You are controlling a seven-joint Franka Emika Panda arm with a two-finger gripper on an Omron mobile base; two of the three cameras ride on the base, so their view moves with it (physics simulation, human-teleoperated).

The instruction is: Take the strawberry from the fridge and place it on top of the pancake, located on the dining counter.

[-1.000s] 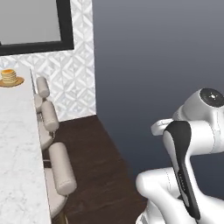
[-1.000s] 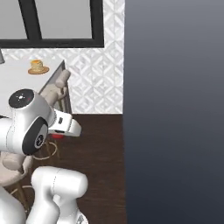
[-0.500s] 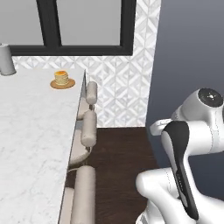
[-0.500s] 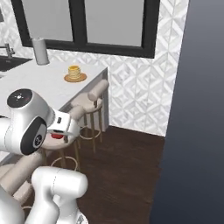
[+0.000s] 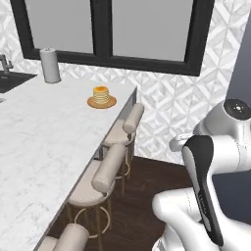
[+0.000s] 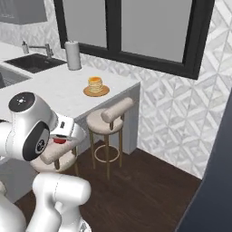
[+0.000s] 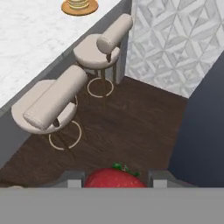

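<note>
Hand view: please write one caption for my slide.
Gripper holding the strawberry above dark floor, near two stools.

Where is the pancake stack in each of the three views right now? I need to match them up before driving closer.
Left base view: the pancake sits upper centre-left, on the dining counter near its far corner.
Right base view: the pancake sits upper left of centre, near the counter's corner.
Hand view: the pancake is cut by the top edge, left of centre.
Shared landmark: the stool nearest the patterned wall.

The arm (image 5: pixel 215 166) is showing glossy white rounded shells with a long black panel. A dark circular cap (image 6: pixel 37 140) is sitting on one joint, grey-ringed.
</note>
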